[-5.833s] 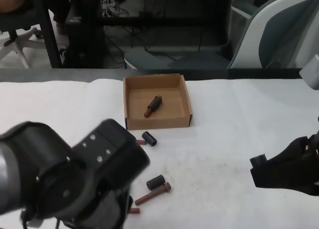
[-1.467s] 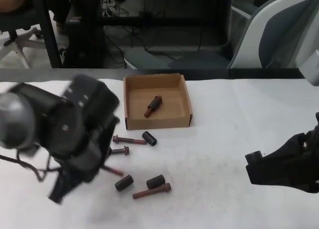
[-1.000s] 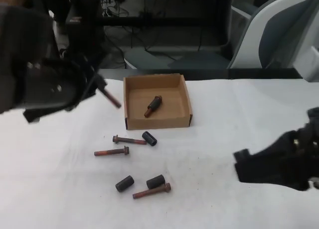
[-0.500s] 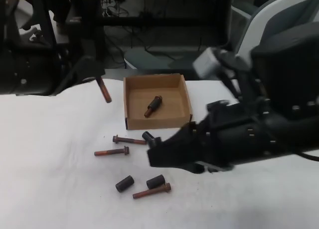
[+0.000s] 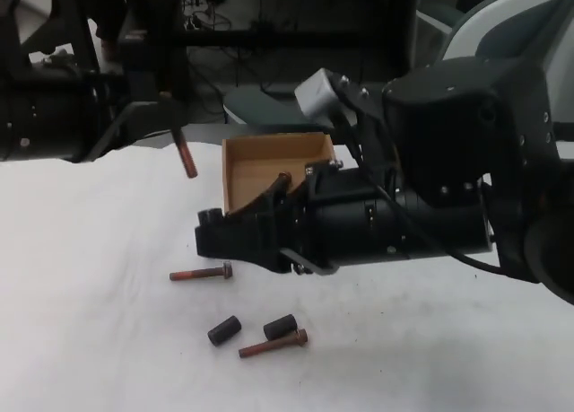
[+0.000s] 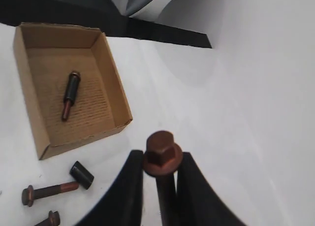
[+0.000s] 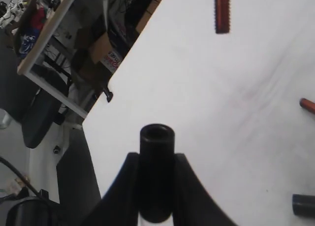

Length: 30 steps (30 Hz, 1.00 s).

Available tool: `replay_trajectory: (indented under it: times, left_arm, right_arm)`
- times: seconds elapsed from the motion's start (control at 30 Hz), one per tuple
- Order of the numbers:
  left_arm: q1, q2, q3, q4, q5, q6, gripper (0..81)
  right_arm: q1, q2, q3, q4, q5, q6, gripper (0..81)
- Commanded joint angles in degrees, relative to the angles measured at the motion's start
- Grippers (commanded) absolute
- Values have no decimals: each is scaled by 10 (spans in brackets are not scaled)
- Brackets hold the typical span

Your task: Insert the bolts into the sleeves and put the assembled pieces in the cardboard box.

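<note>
High over the bench's left side, my left gripper is shut on a rusty bolt, which hangs threads down beside the cardboard box. One assembled piece lies in the box. My right gripper is shut on a black sleeve, in front of the box, its open bore facing outward. The held bolt's threaded tip shows beyond it. Loose on the cloth lie two bolts and two sleeves.
Another sleeve and a bolt lie just in front of the box, under the right arm in the high view. The right arm's bulk spans the bench's middle. White cloth lies free to the left and front.
The right arm has swung far left across the bench with its sleeve, now covering the box's front. The left arm has lifted the bolt much higher and moved it sideways.
</note>
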Motion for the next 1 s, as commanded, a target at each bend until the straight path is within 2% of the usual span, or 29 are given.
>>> replay_trajectory:
  times: [0.0,0.2,0.7,0.97]
  left_arm:
    - [-10,-13,-1,-30,22,7,17]
    - [-13,-13,-1,-30,37,7,17]
    - [-12,-13,-1,-26,64,18,17]
    - [-12,-13,-1,-24,67,58,17]
  right_arm:
    - [1,-2,-3,-31,-18,-11,6]
    - [1,0,-3,-30,-18,-59,6]
    - [-2,34,-3,-29,-5,-75,6]
    - [-29,34,-3,-29,-1,-75,6]
